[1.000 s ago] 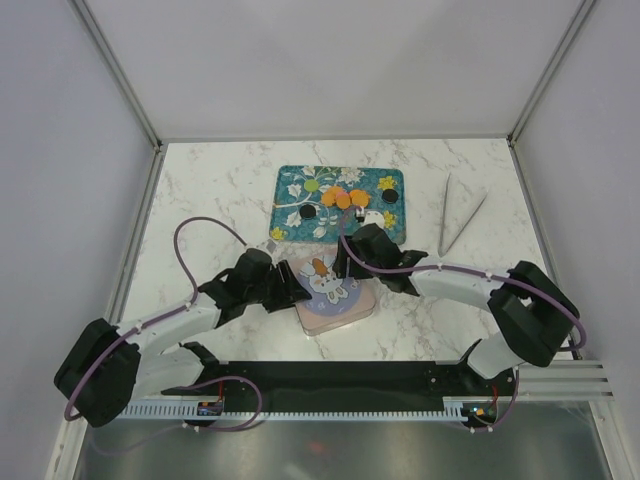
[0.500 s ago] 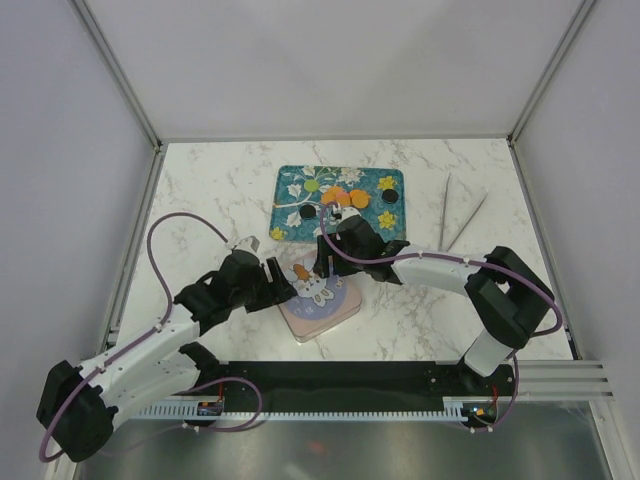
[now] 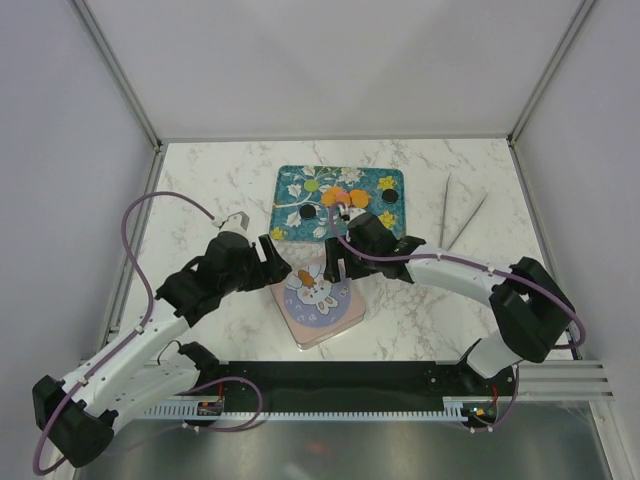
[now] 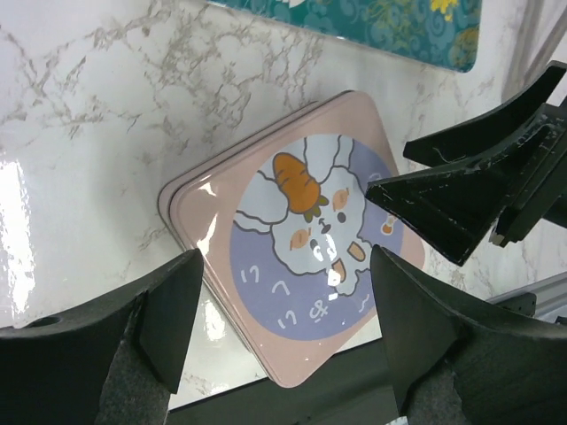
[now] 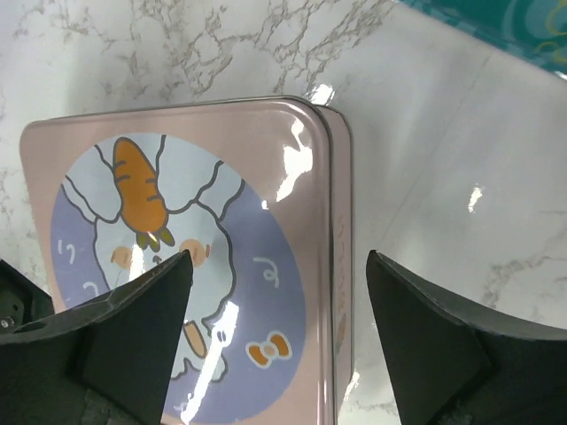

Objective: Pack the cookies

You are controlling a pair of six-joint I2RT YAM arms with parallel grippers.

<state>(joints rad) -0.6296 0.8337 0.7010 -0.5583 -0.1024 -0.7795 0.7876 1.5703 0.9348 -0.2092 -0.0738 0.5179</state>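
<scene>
Flat round cookies (image 3: 343, 199) on teal tray (image 3: 365, 178); glossy square pink tin (image 3: 318, 300)

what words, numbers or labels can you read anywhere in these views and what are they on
No word, brand or number can be read in any view.
On the pink rabbit tin lid: a few small white squiggles in the purple circle, perhaps characters, too stylised to read.
On the teal tray: only printed flowers and leaves, no text.
</scene>
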